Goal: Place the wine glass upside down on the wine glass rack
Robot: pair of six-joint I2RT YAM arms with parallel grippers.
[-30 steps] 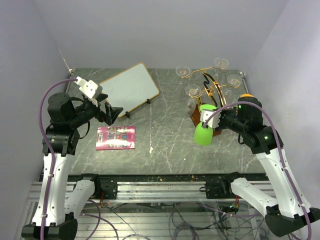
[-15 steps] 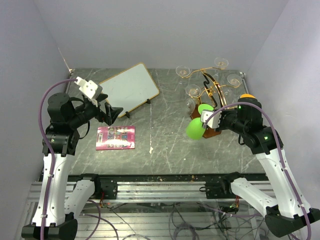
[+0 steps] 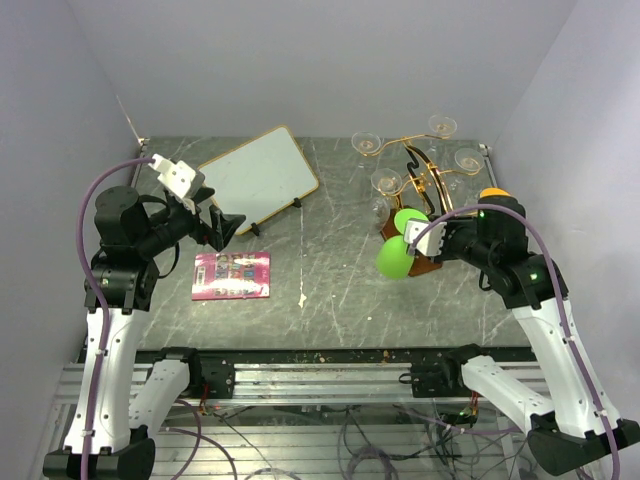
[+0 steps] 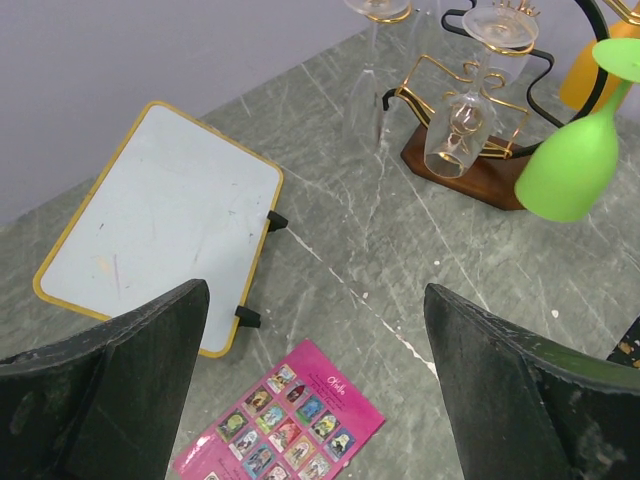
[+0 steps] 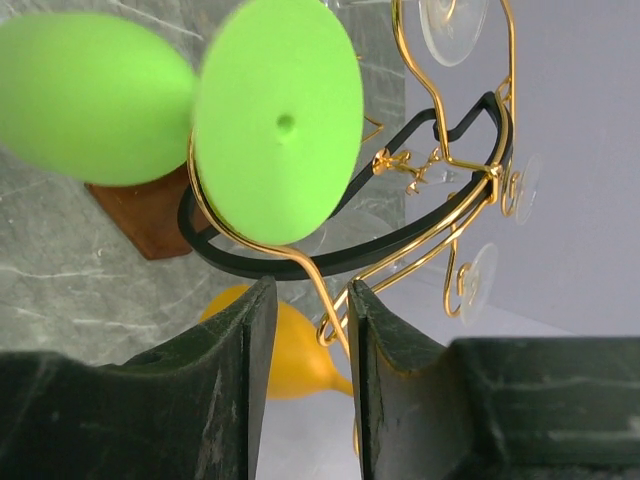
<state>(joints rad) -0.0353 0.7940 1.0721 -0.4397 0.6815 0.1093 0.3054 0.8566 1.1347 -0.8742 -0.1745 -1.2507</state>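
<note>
The wine glass [image 3: 396, 256], bright green, hangs upside down on the wine glass rack [image 3: 430, 180], which stands in the far right corner of the worktop. The glass is on the side of the rack that faces the worktop's middle. Its foot [image 5: 280, 120] is uppermost against a curled gold wire arm [image 5: 215, 215], and its bowl [image 5: 90, 95] hangs below, above the near-left end of the reddish wooden base [image 4: 470, 180]. In the left wrist view its long axis runs about parallel to that of the clear glass [image 4: 455, 135] hanging beside it, so it looks close to plumb rather than cocked. The right gripper [image 5: 308, 295] is the nearer one by far. Its fingers are parted by a narrow gap and hold nothing. The flat underside of the foot faces up, at a slant to them, just beyond the tips, and the gold wire shows through the gap. That is what the coming move turns on, in my judgement. The claw should back out along its own line, away from the foot and toward the near right edge, because any sideways drift could catch the wire or nudge the foot off its seat. The left gripper [image 4: 315, 290] is spread wide and empty over the left half of the worktop, well apart from the rack and with no part to play here.
</note>
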